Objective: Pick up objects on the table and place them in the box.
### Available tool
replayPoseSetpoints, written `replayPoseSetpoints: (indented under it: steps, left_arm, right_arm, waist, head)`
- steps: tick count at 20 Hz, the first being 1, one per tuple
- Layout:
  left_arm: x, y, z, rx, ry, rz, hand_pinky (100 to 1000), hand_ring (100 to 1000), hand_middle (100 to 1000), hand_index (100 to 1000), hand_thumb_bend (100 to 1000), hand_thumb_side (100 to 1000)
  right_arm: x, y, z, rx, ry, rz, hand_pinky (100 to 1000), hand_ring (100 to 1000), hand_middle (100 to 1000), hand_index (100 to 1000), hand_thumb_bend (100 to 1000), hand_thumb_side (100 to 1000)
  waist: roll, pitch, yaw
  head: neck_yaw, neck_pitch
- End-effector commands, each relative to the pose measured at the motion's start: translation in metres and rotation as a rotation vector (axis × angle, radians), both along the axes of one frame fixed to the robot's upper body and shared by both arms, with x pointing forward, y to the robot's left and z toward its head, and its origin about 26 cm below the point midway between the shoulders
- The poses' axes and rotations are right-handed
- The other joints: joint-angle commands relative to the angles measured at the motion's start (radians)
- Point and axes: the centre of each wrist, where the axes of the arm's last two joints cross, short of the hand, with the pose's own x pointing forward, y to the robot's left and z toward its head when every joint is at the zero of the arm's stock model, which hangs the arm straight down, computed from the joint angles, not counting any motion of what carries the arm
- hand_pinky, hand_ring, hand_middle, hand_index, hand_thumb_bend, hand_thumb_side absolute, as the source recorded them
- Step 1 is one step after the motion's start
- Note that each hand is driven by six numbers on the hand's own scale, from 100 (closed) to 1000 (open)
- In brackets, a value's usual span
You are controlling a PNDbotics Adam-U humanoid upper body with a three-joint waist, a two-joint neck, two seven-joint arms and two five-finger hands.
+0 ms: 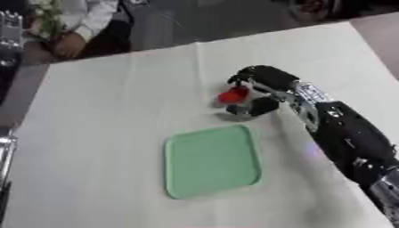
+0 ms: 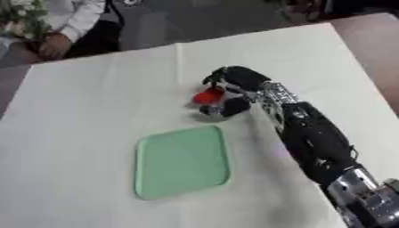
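While the green box (image 1: 210, 161) is seen holding nothing, a red object (image 1: 232, 95) is held in the curled fingers of the right hand (image 1: 261, 89) just beyond the box, so placement is judged outstanding; left hand only partly seen.

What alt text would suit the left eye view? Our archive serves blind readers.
The robot's black right hand, reaching in from the lower right, has its fingers curled around a small red object above a white cloth-covered table. Just in front of it lies a shallow, pale green rectangular tray with nothing in it.
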Motion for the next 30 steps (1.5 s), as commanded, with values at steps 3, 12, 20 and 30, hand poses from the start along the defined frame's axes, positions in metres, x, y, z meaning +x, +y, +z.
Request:
replayPoseSetpoints:
  steps: [3, 12, 20, 30]
  left_arm:
    - [-0.003, -0.004, 0.011, -0.001, -0.04, -0.027, 469, 610, 712, 843, 497, 784]
    - [-0.002, -0.017, 0.023, -0.02, -0.086, -0.085, 472, 612, 713, 843, 495, 783]
    - [-0.001, -0.023, 0.029, -0.026, -0.108, -0.118, 473, 612, 713, 843, 492, 784]
    - [-0.002, -0.008, 0.021, 0.007, -0.077, -0.048, 475, 613, 715, 844, 491, 784]
  right_arm:
    - [0.004, -0.008, 0.019, -0.017, -0.053, -0.028, 772, 100, 628, 839, 475, 810]
    - [0.005, -0.011, 0.025, -0.06, -0.12, -0.075, 159, 100, 407, 581, 491, 642]
    - [0.003, -0.01, 0.033, 0.096, -0.296, 0.008, 100, 929, 100, 100, 267, 141]
    - [-0.021, -0.015, 0.057, 0.472, -0.248, 0.152, 100, 868, 100, 100, 125, 100]
  waist:
    - [-0.004, -0.008, 0.011]
    - [-0.014, 0.015, 0.056]
    - [-0.025, 0.027, 0.08]
    - [-0.044, -0.005, 0.029]
  head:
    - [-0.014, -0.027]
    - [-0.051, -0.063]
    - [-0.07, -0.064]
    - [-0.022, -0.027]
